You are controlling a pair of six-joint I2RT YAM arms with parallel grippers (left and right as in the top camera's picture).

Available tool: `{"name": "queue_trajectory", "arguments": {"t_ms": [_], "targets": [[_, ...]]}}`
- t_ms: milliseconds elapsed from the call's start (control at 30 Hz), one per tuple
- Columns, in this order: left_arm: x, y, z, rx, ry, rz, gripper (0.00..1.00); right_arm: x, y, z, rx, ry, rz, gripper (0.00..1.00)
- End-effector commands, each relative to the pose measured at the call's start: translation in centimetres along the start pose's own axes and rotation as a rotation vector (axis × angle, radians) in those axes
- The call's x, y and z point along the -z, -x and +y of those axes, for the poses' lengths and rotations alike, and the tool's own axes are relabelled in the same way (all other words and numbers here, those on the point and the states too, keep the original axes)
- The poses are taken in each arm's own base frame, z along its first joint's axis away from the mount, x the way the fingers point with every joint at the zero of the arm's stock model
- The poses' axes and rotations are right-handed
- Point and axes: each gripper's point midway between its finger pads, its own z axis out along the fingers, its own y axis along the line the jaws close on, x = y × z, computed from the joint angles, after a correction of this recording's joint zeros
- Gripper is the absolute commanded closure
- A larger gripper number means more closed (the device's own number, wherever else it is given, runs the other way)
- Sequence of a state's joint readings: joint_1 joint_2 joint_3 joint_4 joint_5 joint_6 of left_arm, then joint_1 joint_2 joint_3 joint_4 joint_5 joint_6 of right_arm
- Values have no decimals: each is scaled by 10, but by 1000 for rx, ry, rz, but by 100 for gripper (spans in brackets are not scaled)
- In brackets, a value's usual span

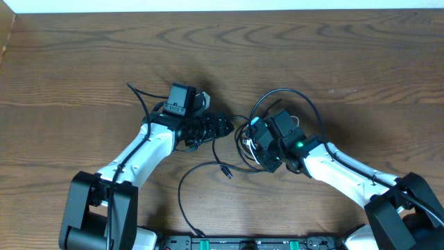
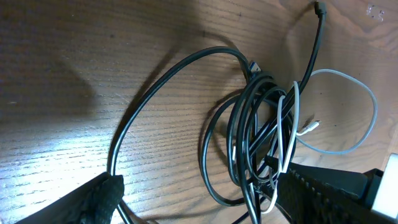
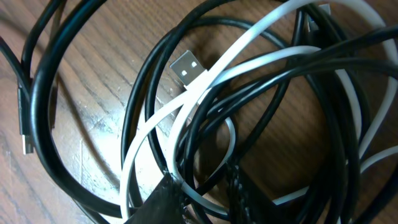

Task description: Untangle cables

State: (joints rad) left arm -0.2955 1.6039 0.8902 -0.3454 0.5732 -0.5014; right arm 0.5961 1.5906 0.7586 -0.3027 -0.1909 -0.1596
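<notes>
The cables [image 1: 242, 133] lie in a tangle on the wooden table between my two grippers. My left gripper [image 1: 222, 126] is just left of the tangle. In the left wrist view its fingers [image 2: 93, 199] stand wide open, with part of the black bundle [image 2: 258, 134] and a whitish loop [image 2: 367, 99] between and ahead of them. My right gripper [image 1: 251, 140] is at the tangle's right side. The right wrist view shows the right gripper [image 3: 202, 202] pinched on the white strand [image 3: 211, 81] and black cords [image 3: 81, 56], near a USB plug [image 3: 186, 67].
One black cord ends in a plug [image 1: 226, 172] and trails toward the front edge. Another black loop [image 1: 291, 94] arches over the right wrist. The table's far edge [image 1: 222, 14] and left edge [image 1: 5, 42] are in view. Both arm bases stand at the front.
</notes>
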Motion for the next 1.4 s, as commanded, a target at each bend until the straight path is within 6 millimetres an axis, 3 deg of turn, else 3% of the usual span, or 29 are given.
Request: {"name": "queue_trajectory", "arguments": {"t_ms": [0, 67, 167, 267, 333, 433, 467, 533, 667, 733, 800, 867, 967, 1033, 1200, 1300, 1367], "targets": [[-1, -1, 5, 17, 15, 3, 15, -2, -1, 5, 22, 14, -9, 82], [-1, -1, 5, 17, 14, 4, 15, -3, -2, 5, 23, 16, -9, 98], [-1, -2, 5, 19, 16, 7, 15, -1, 0, 2, 22, -1, -13, 99], [-1, -3, 6, 21, 18, 10, 15, 18, 27, -3, -1, -12, -77, 99], [-1, -3, 6, 21, 18, 10, 15, 62, 63, -10, -57, -33, -152, 99], [-1, -3, 6, 21, 18, 10, 14, 114, 93, -11, -177, -9, -220, 99], [-1, -3, 5, 21, 18, 10, 15, 141, 108, -2, -219, 67, -262, 99], [-1, -2, 5, 21, 18, 9, 15, 176, 128, 18, -246, 215, -329, 99], [-1, -3, 5, 21, 17, 10, 15, 228, 154, 46, -309, 490, -420, 99], [-1, -3, 5, 21, 14, 12, 15, 241, 160, 48, -340, 569, -445, 99], [-1, -5, 0, 20, -11, 26, 15, 239, 162, 36, -409, 540, -449, 99], [-1, -7, -3, 15, -29, 37, 15, 224, 154, 10, -480, 378, -430, 99], [-1, -7, -3, 5, -30, 39, 15, 198, 120, -45, -659, 34, -338, 98], [-1, -7, -3, 2, -28, 38, 15, 188, 99, -58, -753, -57, -268, 92], [-1, -7, -2, 2, -28, 37, 15, 163, 71, -38, -785, 15, -121, 72], [-1, -7, -2, 2, -27, 37, 15, 147, 52, -28, -788, 27, -52, 72], [-1, -7, -2, 2, -27, 36, 15, 130, 40, -10, -773, 81, 1, 70]]}}
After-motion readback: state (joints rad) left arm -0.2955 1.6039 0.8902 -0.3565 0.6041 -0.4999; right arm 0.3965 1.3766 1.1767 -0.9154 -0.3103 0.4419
